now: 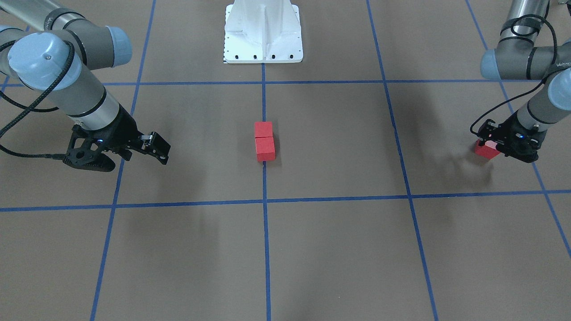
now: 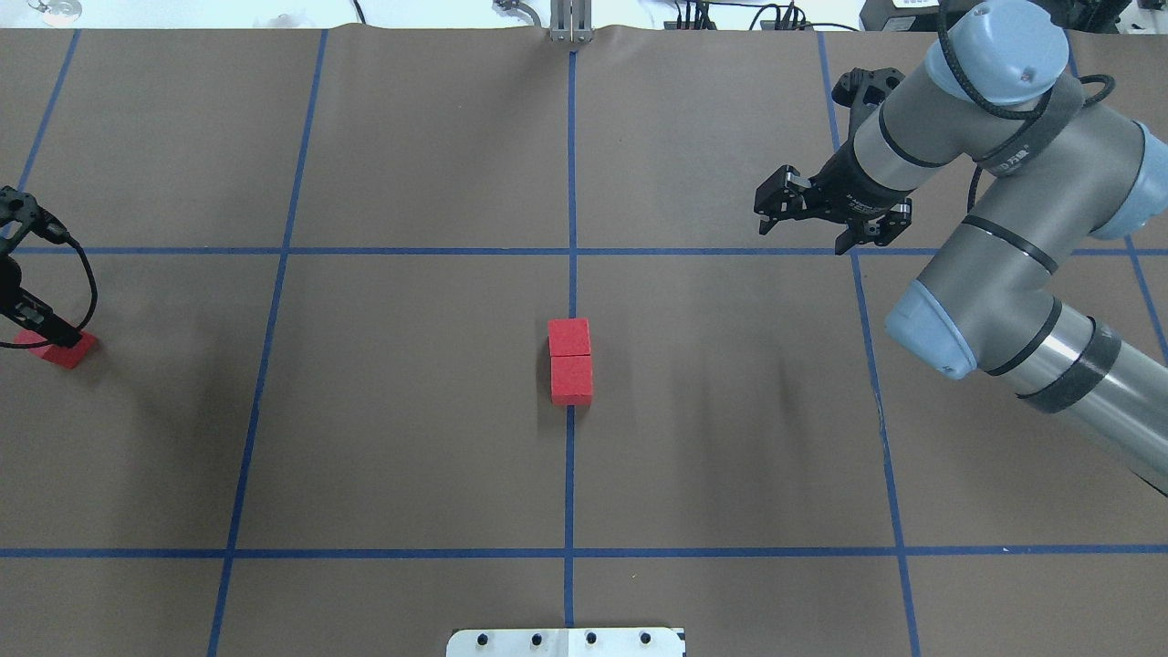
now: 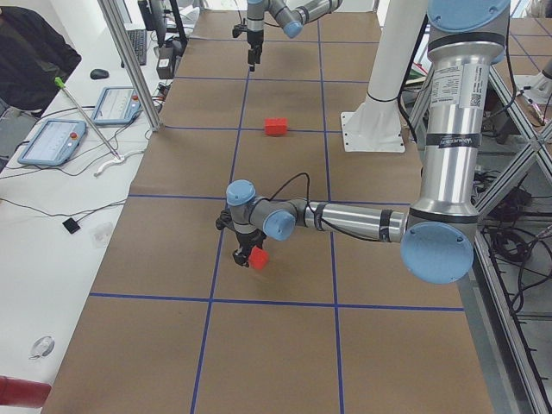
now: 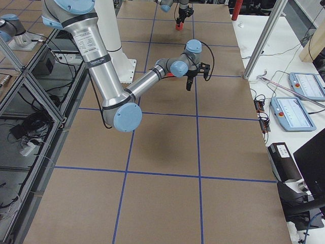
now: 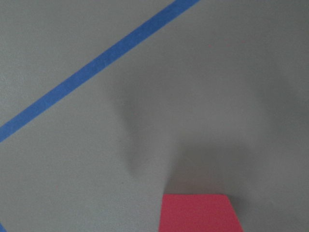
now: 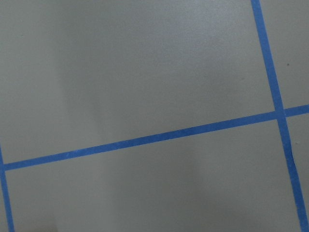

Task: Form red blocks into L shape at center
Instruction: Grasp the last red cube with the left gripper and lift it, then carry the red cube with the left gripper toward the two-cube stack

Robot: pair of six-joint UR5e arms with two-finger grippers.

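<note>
Two red blocks (image 1: 263,129) (image 1: 265,149) lie touching in a short row on the centre (image 2: 570,438), on the blue tape line; in the overhead view they are the pair (image 2: 568,337) (image 2: 572,380). A third red block (image 1: 486,150) sits low at the table's left side, turned at an angle. My left gripper (image 1: 490,143) is closing on it, and the left wrist view shows its top (image 5: 198,212) at the bottom edge. My right gripper (image 2: 808,224) hangs open and holds nothing, far to the right of the pair.
The white base plate (image 1: 263,49) stands behind the pair on the robot's side. Blue tape lines (image 6: 145,140) divide the brown surface into squares. Tablets (image 3: 52,142) and cables lie on the white bench beyond the table's far edge.
</note>
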